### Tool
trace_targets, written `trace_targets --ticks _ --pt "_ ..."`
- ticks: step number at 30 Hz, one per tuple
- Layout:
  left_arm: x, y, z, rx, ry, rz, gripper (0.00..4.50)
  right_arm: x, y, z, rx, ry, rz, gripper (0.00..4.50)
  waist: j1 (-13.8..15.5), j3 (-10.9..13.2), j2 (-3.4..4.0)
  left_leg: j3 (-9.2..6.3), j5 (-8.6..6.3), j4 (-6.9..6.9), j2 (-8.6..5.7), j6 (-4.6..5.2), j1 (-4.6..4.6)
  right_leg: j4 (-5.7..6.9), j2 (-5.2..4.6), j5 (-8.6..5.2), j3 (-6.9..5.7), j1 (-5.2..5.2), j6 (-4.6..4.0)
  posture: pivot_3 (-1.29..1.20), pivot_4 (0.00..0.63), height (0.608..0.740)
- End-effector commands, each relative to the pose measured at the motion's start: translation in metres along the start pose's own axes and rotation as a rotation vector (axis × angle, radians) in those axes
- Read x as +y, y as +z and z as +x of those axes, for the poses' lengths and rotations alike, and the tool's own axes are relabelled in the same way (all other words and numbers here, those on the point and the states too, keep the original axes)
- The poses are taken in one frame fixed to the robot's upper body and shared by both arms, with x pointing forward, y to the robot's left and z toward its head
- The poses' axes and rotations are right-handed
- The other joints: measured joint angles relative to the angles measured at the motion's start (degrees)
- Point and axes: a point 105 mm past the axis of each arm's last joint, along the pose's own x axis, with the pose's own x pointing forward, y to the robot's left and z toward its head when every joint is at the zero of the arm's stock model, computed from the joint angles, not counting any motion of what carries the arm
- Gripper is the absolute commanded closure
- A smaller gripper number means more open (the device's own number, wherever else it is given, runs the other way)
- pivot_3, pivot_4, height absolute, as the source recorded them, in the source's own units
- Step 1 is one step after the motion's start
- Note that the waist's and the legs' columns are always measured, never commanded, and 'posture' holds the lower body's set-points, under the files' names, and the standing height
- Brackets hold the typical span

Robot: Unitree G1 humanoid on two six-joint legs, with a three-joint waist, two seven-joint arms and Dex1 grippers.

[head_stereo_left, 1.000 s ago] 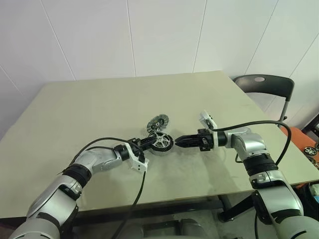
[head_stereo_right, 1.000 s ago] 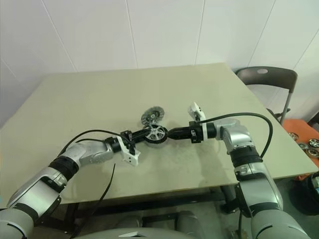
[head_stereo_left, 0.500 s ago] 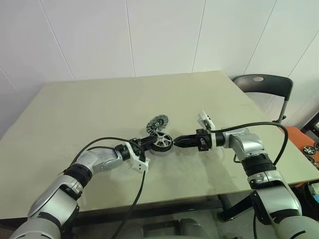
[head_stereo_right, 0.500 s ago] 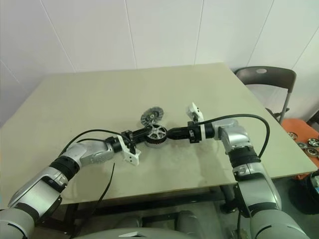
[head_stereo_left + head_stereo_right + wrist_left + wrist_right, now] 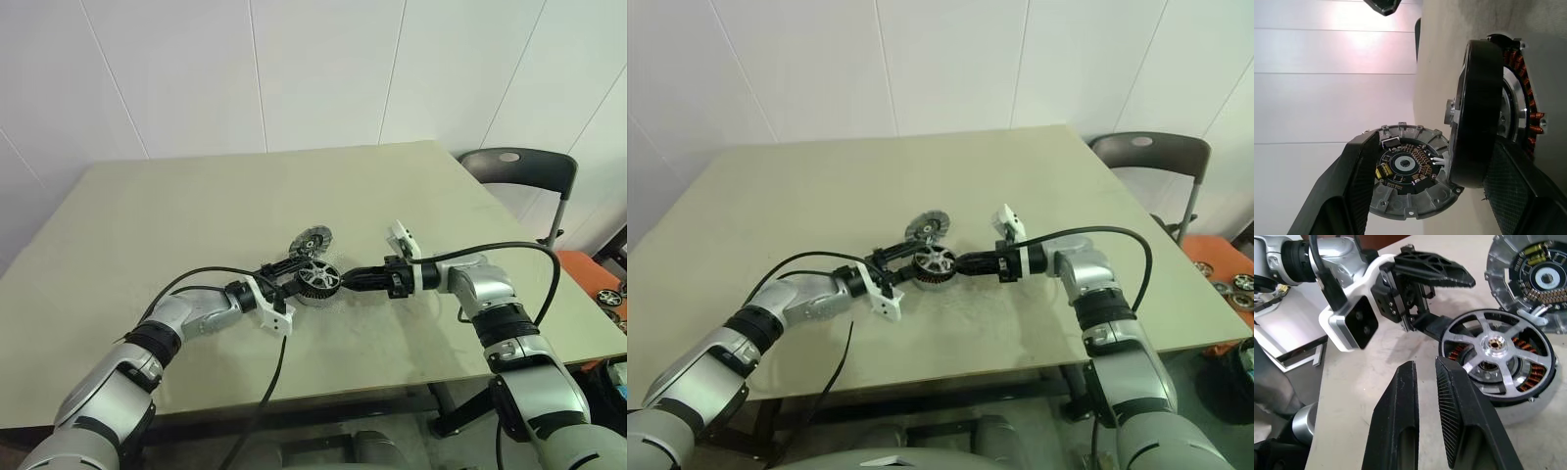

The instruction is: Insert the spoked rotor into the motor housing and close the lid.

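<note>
Room: white panelled wall [image 5: 323, 69] | beige table [image 5: 196, 206] set against it | dark chair [image 5: 519, 171] seen at the right

On the desk [image 5: 176, 215], the spoked rotor [image 5: 317, 278] is perched above the motor housing [image 5: 1520, 410]; the lid [image 5: 311, 240] stands just beyond, the chair [image 5: 519, 171] far right.

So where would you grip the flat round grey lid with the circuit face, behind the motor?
Probably by its outer rim, jaws spanning the flat round grey lid, coming from above on the side away from the shiny silver spoked rotor. It is a thin disc with exposed components on its sideways-turned face, and the rotor sits close beside one edge.
</note>
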Motion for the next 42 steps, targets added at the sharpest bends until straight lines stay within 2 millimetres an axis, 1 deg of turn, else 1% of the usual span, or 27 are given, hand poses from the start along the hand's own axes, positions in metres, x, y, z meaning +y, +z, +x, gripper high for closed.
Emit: trace_targets --ticks 1,5,9,11,18,20,21,22,24,26,27,28,30,31,34,38,39,42 --pt "0.004 -0.007 -0.004 0.024 -0.003 -0.008 1.23 0.000 0.014 0.001 -0.013 0.005 -0.055 3.85 -0.01 0.00 0.00 0.00 0.00 0.00 0.00 0.00 0.00 0.00 0.00 0.00 0.00 0.00 0.00 0.00 0.000 0.740" --pt "0.016 -0.012 -0.030 0.016 -0.048 -0.038 1.23 -0.003 0.012 0.000 -0.015 -0.005 -0.053 3.85 -0.58 0.00 0.00 0.01 0.00 -0.03 0.03 0.00 -0.02 0.02 0.05 0.00 0.00 -0.08 0.00 0.00 0.000 0.740" --pt "0.018 -0.020 -0.053 0.049 -0.111 -0.080 1.23 -0.004 0.011 0.001 -0.019 -0.006 -0.048 3.85 -0.54 0.02 0.02 -0.01 0.00 -0.09 0.07 0.00 -0.04 0.05 0.05 0.00 -0.01 -0.17 -0.02 0.00 0.000 0.740" --pt "0.024 -0.025 -0.063 0.063 -0.119 -0.072 1.23 -0.005 0.010 0.003 -0.015 -0.006 -0.049 3.85 -0.42 0.02 0.02 0.00 0.00 -0.09 0.06 0.00 -0.06 0.01 0.04 0.00 -0.01 -0.16 -0.02 0.00 0.000 0.740" --pt "0.052 -0.038 -0.086 0.122 -0.067 -0.029 1.23 -0.008 0.013 0.007 -0.024 -0.004 -0.055 3.85 -0.15 0.02 0.03 0.00 0.00 -0.07 0.06 0.00 -0.06 0.00 0.01 0.00 0.00 -0.15 -0.02 0.00 0.000 0.740" --pt "0.061 -0.043 -0.088 0.157 0.003 -0.082 1.23 -0.008 0.017 0.009 -0.044 -0.009 -0.069 3.85 -0.17 0.02 0.04 0.00 0.00 -0.08 0.06 0.00 -0.05 0.00 0.01 0.00 -0.01 -0.15 -0.02 0.00 0.000 0.740" --pt "0.067 -0.047 -0.088 0.183 0.059 -0.141 1.23 -0.008 0.020 0.011 -0.051 -0.010 -0.072 3.85 -0.17 0.02 0.04 -0.01 0.00 -0.08 0.06 0.00 -0.06 0.00 0.01 0.00 -0.01 -0.15 -0.02 0.00 0.000 0.740" --pt "0.073 -0.051 -0.088 0.212 0.125 -0.251 1.23 -0.008 0.022 0.013 -0.052 -0.014 -0.087 3.85 -0.17 0.02 0.05 -0.01 0.00 -0.08 0.07 0.00 -0.06 0.01 0.01 0.00 -0.01 -0.15 -0.02 0.00 0.000 0.740" --pt "0.077 -0.052 -0.085 0.219 0.201 -0.519 1.23 -0.008 0.024 0.016 -0.045 -0.010 -0.108 3.85 -0.19 0.02 0.05 -0.01 0.00 -0.07 0.09 0.00 -0.06 0.04 -0.02 0.00 -0.01 -0.16 -0.03 0.00 0.000 0.740" --pt "0.075 -0.045 -0.082 0.170 0.215 -0.789 1.23 -0.004 0.025 0.019 -0.034 0.013 -0.119 3.85 -0.36 0.03 0.05 0.00 0.00 -0.06 0.10 0.00 -0.08 0.03 -0.02 0.01 -0.01 -0.17 -0.03 0.00 0.000 0.740" --pt "0.074 -0.039 -0.082 0.130 0.207 -0.957 1.23 -0.003 0.025 0.020 -0.025 0.020 -0.130 3.85 -0.51 0.03 0.04 -0.01 -0.01 -0.06 0.11 0.01 -0.10 0.01 -0.02 0.00 -0.01 -0.18 -0.03 0.00 0.000 0.740" --pt "0.073 -0.032 -0.083 0.084 0.181 -1.071 1.23 -0.003 0.025 0.021 -0.019 0.025 -0.138 3.85 -0.93 0.03 0.05 -0.01 -0.01 -0.06 0.11 0.01 -0.12 0.01 -0.02 0.00 -0.01 -0.19 -0.02 0.00 0.000 0.740" --pt "0.073 -0.020 -0.086 0.018 0.122 -1.232 1.23 -0.003 0.027 0.022 -0.012 0.027 -0.156 3.85 -1.61 0.04 0.05 -0.03 -0.03 -0.06 0.11 0.05 -0.15 0.00 0.01 -0.01 -0.03 -0.22 -0.01 0.00 0.000 0.740" --pt "0.077 -0.014 -0.089 -0.027 0.090 -1.317 1.23 -0.004 0.028 0.024 -0.006 0.027 -0.169 3.85 -1.77 0.04 0.05 -0.03 -0.03 -0.06 0.10 0.05 -0.15 0.01 0.04 -0.01 -0.03 -0.23 -0.01 0.00 0.000 0.740" --pt "0.090 -0.009 -0.093 -0.102 0.049 -1.492 1.23 -0.006 0.029 0.028 0.016 0.023 -0.206 3.85 -2.79 0.07 0.05 -0.02 -0.03 -0.06 0.12 0.05 -0.11 0.02 0.13 -0.06 -0.03 -0.21 0.05 0.00 0.000 0.740" --pt "0.104 -0.005 -0.094 -0.185 0.028 -1.629 1.23 -0.007 0.021 0.031 0.080 0.022 -0.293 3.85 -3.42 0.07 0.05 -0.07 -0.03 -0.04 0.13 0.05 0.00 0.02 0.17 -0.16 -0.05 -0.08 0.20 0.00 0.000 0.740" --pt "0.103 -0.001 -0.095 -0.189 -0.009 -1.636 1.23 -0.006 0.021 0.031 0.088 0.035 -0.300 3.85 -3.48 0.07 0.05 -0.06 -0.03 -0.03 0.13 0.05 -0.01 0.01 0.17 -0.17 -0.04 -0.08 0.20 0.00 0.000 0.740" --pt "0.090 0.012 -0.102 -0.161 -0.178 -1.618 1.23 0.000 0.027 0.027 0.121 0.086 -0.348 3.85 -3.85 0.08 0.06 -0.05 -0.03 -0.04 0.12 0.04 -0.07 -0.04 0.16 -0.16 -0.03 -0.14 0.18 0.00 0.000 0.740"
